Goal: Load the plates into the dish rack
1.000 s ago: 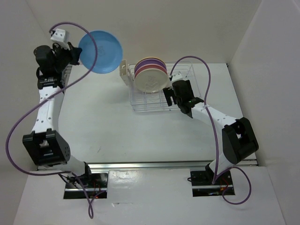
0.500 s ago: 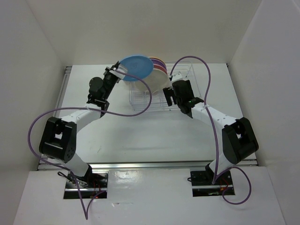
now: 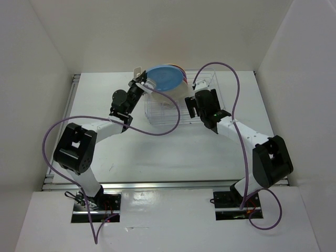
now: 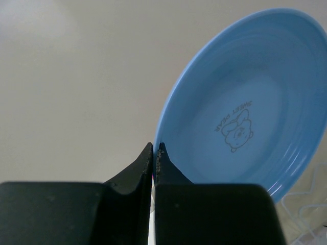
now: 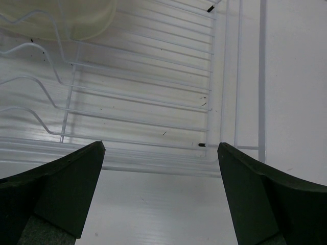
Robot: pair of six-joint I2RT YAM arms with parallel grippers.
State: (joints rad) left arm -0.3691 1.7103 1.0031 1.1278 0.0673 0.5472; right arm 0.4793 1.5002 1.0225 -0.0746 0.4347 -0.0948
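Observation:
A sky blue plate (image 3: 165,79) hangs tilted over the left end of the dish rack (image 3: 210,86), with my left gripper (image 3: 143,85) shut on its left rim. The left wrist view shows the fingers pinching the edge of the blue plate (image 4: 245,102), gripper (image 4: 154,148). Behind it in the rack stand other plates: purple and orange edges (image 3: 181,73), and a cream plate (image 3: 176,97) in front. My right gripper (image 3: 190,107) stands open and empty at the rack's near side. In its own view the gripper (image 5: 161,148) faces the rack wires (image 5: 143,97) and the cream plate (image 5: 71,20).
White walls close in the table on the left, back and right. A purple cable (image 3: 157,131) loops from the left arm across the table in front of the rack. Another cable (image 3: 233,84) arcs over the rack's right end.
The left arm swung the blue plate from the far left wall rightward to above the rack's left end. The right gripper stayed almost in place, still open.

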